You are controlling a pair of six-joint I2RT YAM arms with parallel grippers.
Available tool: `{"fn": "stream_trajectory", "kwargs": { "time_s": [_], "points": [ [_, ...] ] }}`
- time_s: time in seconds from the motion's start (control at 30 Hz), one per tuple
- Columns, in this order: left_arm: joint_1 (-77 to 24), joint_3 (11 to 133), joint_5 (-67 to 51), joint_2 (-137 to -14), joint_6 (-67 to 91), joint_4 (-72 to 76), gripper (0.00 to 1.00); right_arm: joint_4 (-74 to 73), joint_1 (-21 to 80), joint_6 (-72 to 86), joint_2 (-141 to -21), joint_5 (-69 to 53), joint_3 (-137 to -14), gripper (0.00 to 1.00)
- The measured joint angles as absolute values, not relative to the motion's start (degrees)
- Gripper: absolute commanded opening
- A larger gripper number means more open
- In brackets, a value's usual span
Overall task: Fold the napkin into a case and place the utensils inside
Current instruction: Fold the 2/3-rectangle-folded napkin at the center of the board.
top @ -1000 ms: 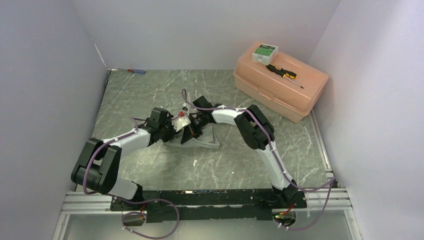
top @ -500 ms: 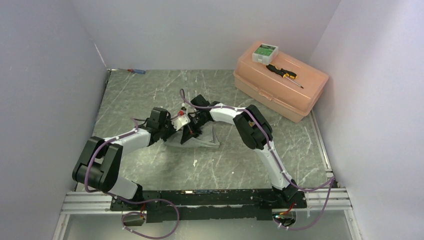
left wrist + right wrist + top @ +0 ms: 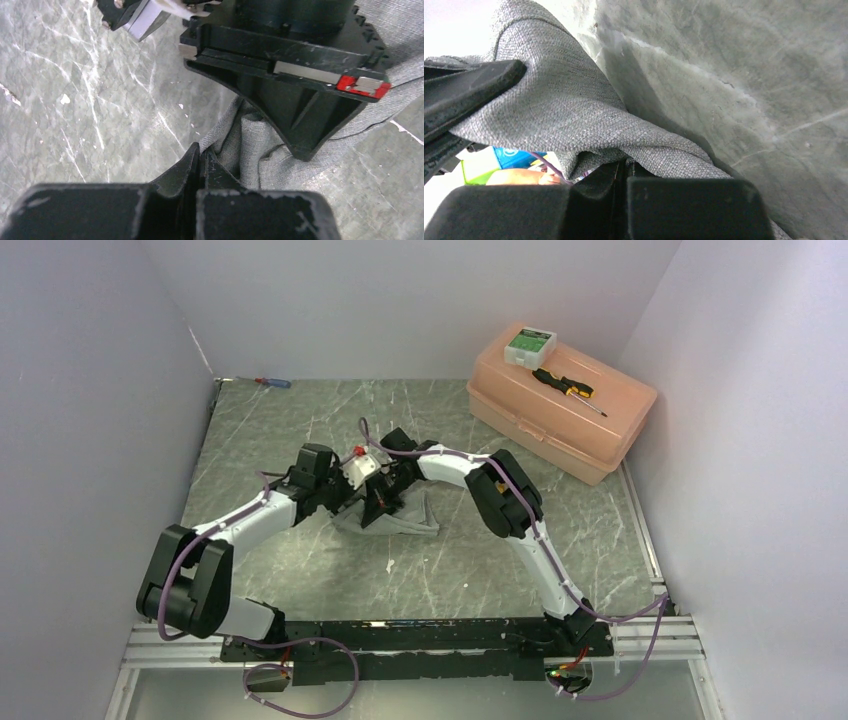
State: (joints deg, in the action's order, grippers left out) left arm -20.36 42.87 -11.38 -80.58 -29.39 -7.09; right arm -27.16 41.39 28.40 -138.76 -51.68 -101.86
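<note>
The grey napkin lies crumpled on the marble tabletop, mid-table, with both arms meeting over its left part. My left gripper is shut, and in the left wrist view its tips pinch a raised edge of the napkin. My right gripper is shut on another fold. In the right wrist view the napkin drapes over the closed tips and is lifted off the table. The utensils are out of view.
A peach toolbox stands at the back right with a black-and-yellow screwdriver and a small white-and-green box on its lid. A red-and-blue screwdriver lies at the back left corner. Walls close in on three sides.
My left gripper has closed on the napkin's edge, and the left arm has stretched further out, its wrist moving towards the back. The right arm has shifted slightly left, still gripping.
</note>
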Motion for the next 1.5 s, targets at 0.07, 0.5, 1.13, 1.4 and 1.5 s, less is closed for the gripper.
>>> {"fn": "stream_trajectory", "kwargs": {
  "time_s": [0.07, 0.5, 1.13, 1.4, 1.5],
  "points": [
    [-20.71, 42.74, -11.68, -80.31, -30.17, -7.09, 0.03, -27.83, 41.39, 28.21, -138.96, -51.75, -102.37, 0.0],
    [-23.44, 35.92, -11.57, -77.34, -38.37, -3.2, 0.03, -30.87, 41.15, 28.88, -139.94, -50.92, -105.82, 0.0],
    [-24.27, 32.4, -10.66, -75.55, -44.16, 0.56, 0.08, -23.24, 40.18, 34.68, -139.98, -52.97, -104.47, 0.0],
    [-24.36, 36.91, -10.74, -73.97, -43.0, -5.76, 0.33, -24.73, 39.03, 32.58, -142.23, -55.24, -104.95, 0.0],
    [-24.36, 39.94, -11.4, -73.73, -41.36, -8.03, 0.52, -25.39, 38.98, 31.68, -142.52, -55.66, -105.41, 0.0]
  ]
}}
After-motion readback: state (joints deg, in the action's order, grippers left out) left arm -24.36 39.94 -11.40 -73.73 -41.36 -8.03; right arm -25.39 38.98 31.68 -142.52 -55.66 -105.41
